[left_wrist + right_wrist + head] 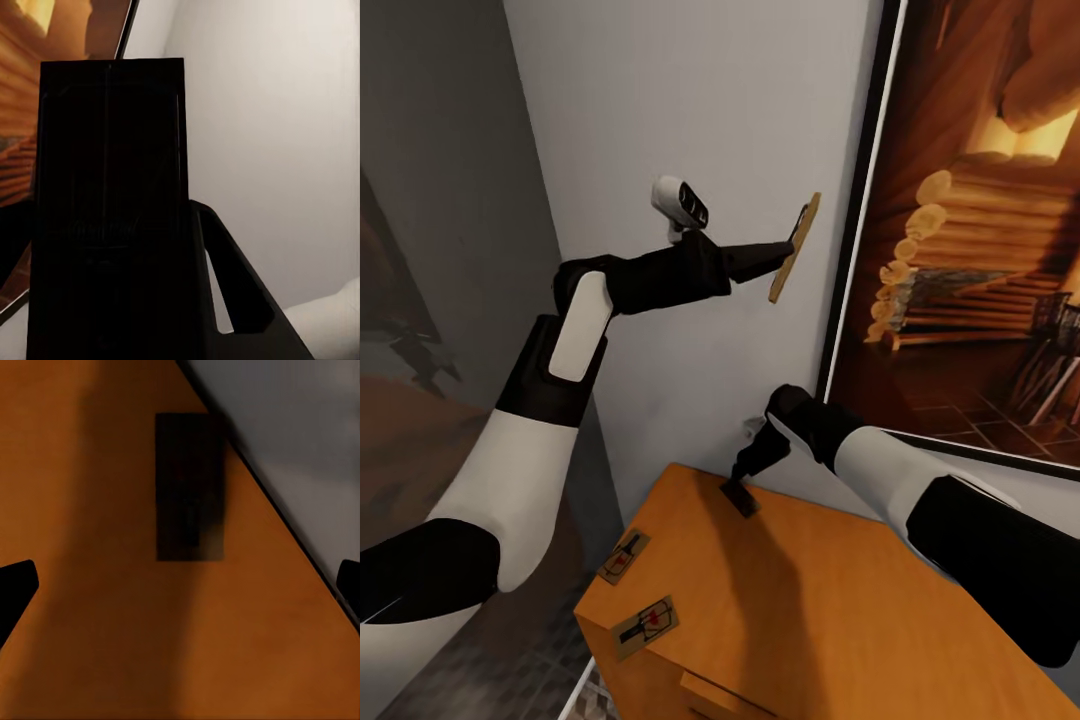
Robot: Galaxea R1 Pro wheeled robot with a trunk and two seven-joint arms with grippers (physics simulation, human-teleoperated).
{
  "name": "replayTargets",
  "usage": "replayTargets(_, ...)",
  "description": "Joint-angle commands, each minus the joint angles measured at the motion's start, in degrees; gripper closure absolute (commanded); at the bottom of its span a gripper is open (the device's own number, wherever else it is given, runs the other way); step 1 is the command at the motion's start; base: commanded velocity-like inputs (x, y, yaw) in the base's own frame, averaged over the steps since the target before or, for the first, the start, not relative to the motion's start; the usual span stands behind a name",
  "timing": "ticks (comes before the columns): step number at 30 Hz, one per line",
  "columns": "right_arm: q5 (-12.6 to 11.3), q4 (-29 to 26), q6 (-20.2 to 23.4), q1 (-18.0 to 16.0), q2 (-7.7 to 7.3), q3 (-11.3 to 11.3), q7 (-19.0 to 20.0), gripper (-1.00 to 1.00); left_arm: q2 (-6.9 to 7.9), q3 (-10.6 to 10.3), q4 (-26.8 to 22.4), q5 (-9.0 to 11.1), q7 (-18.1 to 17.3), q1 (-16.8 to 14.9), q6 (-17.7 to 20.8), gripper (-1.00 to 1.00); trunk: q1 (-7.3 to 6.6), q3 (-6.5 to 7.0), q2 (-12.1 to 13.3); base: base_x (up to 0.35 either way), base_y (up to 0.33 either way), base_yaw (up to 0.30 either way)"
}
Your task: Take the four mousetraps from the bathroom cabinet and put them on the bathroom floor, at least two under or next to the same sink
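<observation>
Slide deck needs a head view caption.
Left gripper holds a mousetrap aloft; right gripper reaches for another on the cabinet.

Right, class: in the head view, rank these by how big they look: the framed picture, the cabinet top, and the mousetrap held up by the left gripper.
1. framed picture
2. cabinet top, close behind and cut off by the frame, so this order is unsure
3. mousetrap in the left gripper, clearly smallest
</observation>
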Motion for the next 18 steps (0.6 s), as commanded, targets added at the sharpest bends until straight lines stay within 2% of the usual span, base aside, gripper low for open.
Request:
replayTargets(1, 0.41, 0.22, 0.03, -0.07, 0.03, 0.23, 0.60, -1.00, 0.00, -0.02, 0.04, -0.09, -0.27, -0.03, 0.10, 1.00, 0.03, -0.11, -0.11, 0.005, 0.000, 0.000)
replayTargets(16, 0.25, 0.53, 0.54, 0.07, 0.06, 0.24, 1.73, -1.00, -0.07, -0.07, 0.01, 0.02, -0.21, 0.02, 0.12, 1.00, 0.03, -0.11, -0.11, 0.000, 0.000, 0.000)
replayTargets(17, 0.58, 0.20, 0.21, 0.40, -0.28, -0.09, 2.06, -1.00, -0.41, -0.41, -0.32, 0.49, 0.22, 0.36, -0.09, 1.00, 0.03, -0.11, -0.11, 0.000, 0.000, 0.000)
replayTargets(18, 0.93, -0.12, -0.12, 0.72, -0.60, -0.40, 2.39, -1.00, -0.06, -0.73, -0.64, 0.94, 0.64, 0.68, -0.28, 1.00, 0.03, -0.11, -0.11, 0.000, 0.000, 0.000)
